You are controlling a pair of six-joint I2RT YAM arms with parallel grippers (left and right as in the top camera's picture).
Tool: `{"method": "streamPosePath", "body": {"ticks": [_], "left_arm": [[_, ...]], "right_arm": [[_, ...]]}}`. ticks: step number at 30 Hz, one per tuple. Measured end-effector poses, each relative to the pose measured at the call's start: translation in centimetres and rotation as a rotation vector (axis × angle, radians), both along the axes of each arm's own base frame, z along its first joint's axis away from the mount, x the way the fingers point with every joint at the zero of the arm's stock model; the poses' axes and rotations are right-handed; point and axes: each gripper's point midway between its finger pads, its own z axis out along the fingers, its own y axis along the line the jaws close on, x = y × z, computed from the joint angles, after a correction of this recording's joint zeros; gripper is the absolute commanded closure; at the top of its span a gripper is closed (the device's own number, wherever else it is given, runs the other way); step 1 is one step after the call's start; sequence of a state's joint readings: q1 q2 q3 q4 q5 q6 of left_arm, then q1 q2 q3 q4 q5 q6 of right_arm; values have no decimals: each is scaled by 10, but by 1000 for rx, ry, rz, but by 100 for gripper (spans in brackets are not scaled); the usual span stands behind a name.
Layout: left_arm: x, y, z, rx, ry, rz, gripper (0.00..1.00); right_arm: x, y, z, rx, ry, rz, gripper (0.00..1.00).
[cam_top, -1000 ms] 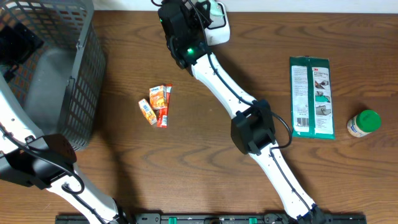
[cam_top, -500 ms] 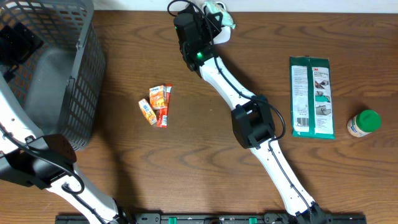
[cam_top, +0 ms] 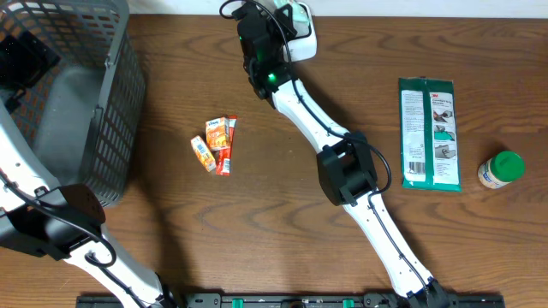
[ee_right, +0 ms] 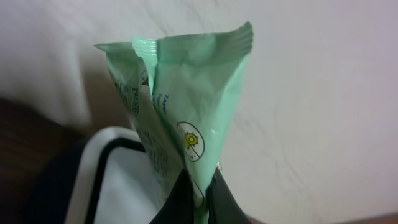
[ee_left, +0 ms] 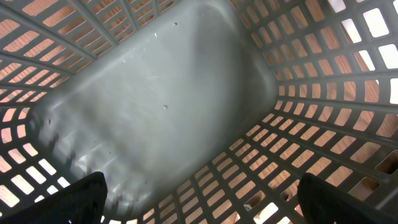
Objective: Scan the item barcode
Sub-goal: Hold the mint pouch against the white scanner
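Now the right gripper [ee_right: 198, 194], clamped on the green packet [ee_right: 189, 87], has shifted, baring more white scanner [cam_top: 304, 43].

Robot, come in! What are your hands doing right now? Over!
Right gripper shut on pale green packet, at the white scanner. Left gripper open, empty, inside the grey basket. Nothing seen blocking the packet.

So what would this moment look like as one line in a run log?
right gripper: shut on pale green packet | packet: held above white scanner | left gripper: open, inside grey basket
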State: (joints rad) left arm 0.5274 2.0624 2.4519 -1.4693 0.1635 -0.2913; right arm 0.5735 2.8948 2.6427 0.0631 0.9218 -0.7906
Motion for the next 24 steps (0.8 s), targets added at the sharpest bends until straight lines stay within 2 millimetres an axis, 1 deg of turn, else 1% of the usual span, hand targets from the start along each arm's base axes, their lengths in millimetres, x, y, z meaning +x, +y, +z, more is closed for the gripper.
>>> {"method": "streamPosePath", "body": {"ticks": [6,10,14,24], "left_arm": [[0,0,0,0,0,0,2],[0,0,0,0,0,0,2],[0,0,0,0,1,0,2],[0,0,0,0,0,0,2]], "right_arm": [[2,6,-4,-2,17,37,99],[-1,5,-17,-13,72,38,99],[-5,7,-26,12,102,33,99],[-10,14,-30,46,104,32,99]]}}
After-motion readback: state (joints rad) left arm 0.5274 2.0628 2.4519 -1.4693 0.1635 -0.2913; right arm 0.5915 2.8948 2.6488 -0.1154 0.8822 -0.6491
